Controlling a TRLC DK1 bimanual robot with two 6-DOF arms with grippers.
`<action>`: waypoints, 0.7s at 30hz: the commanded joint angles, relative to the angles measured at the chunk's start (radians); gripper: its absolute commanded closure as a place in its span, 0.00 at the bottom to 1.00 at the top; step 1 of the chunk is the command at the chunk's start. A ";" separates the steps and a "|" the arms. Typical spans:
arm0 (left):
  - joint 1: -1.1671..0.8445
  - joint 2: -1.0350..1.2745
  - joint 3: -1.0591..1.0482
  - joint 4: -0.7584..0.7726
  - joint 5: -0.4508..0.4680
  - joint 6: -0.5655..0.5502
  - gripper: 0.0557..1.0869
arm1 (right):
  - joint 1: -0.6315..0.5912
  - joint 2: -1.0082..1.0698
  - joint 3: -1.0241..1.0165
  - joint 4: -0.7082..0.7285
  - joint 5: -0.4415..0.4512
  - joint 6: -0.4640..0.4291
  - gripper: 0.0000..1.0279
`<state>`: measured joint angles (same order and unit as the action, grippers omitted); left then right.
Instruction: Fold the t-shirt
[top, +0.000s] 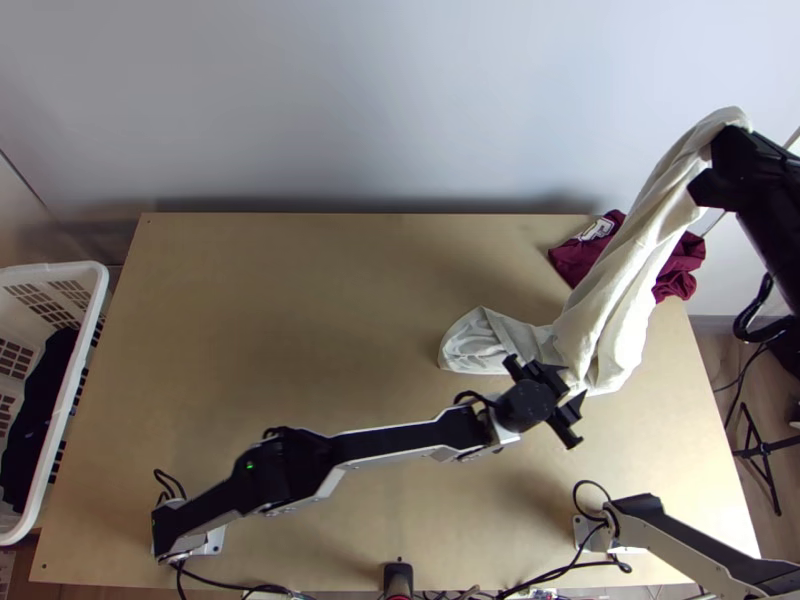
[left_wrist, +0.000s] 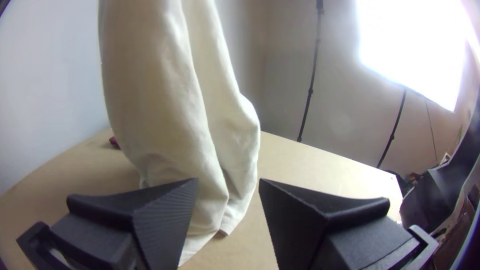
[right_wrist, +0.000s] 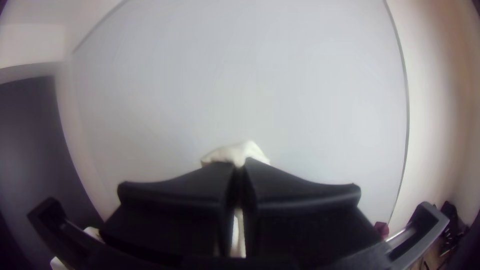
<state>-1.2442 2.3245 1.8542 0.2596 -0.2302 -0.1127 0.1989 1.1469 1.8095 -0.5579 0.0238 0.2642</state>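
Cream cloth garment (top: 625, 270): upper part leaves left wrist view's upper edge | gripped part hides inside black right gripper (top: 712, 162) | maroon cloth bundle (top: 580, 258): partly behind it | white plastic basket (top: 98, 292): top view's left edge crops it

This looks like a robot lab corner in a plain room, whether home or office I cannot tell: arm bases (top: 213, 541) and cables (top: 240, 587) line the near edge of a wooden table (top: 300, 300). Slim black stands (left_wrist: 311, 90) rise by pale walls (left_wrist: 285, 65), and a laundry basket (top: 92, 300) sits past the left edge.
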 joint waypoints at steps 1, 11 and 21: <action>-0.009 0.127 0.177 -0.054 -0.026 -0.027 0.40 | -0.001 -0.009 0.001 -0.004 0.007 -0.005 0.97; 0.002 0.253 0.330 -0.099 -0.115 -0.008 0.50 | -0.021 -0.033 0.001 -0.010 0.008 -0.040 0.97; 0.043 0.225 0.353 -0.197 -0.185 -0.024 0.96 | -0.023 -0.026 0.004 -0.008 0.008 -0.046 0.97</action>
<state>-1.2331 2.5725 2.1906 0.1310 -0.3805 -0.1219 0.1795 1.1172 1.8137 -0.5671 0.0338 0.2234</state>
